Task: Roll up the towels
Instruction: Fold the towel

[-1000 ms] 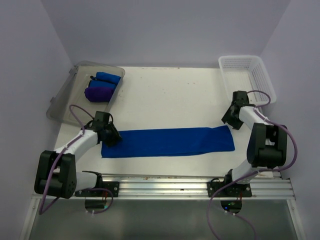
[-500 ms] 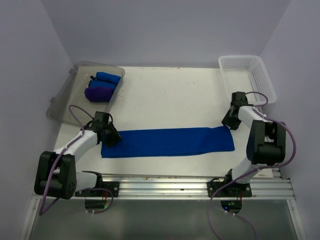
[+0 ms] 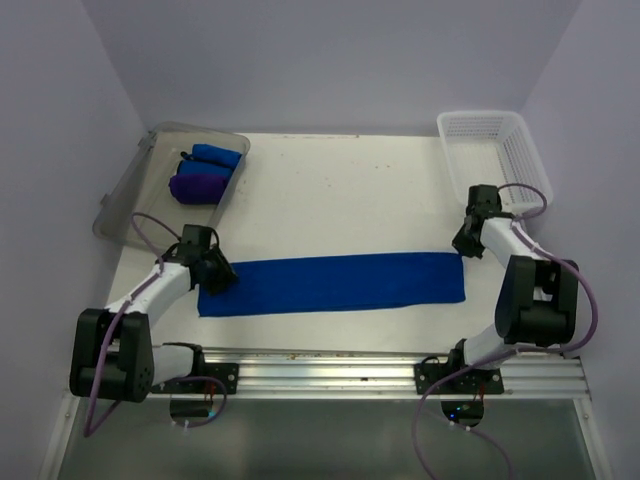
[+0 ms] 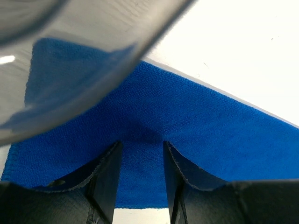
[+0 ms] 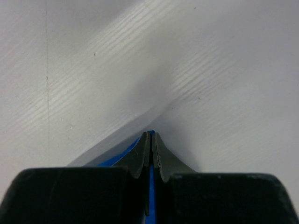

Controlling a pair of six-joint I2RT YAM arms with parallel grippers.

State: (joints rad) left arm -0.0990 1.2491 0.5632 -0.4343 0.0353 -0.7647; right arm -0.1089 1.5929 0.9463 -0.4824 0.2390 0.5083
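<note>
From above, we see rolled towels (image 3: 203, 172), blue and purple, in the tray (image 3: 122, 205) at the desk's far left corner. One blue towel (image 3: 330, 284) lies flat along the near edge, unrolled, slid slightly left since earlier. At the left wrist, the left gripper (image 4: 140, 148) stands half open, tips on cloth, gripping nothing. At the right wrist, the right gripper (image 5: 151, 136), earlier open, pinches the towel's corner.
</note>
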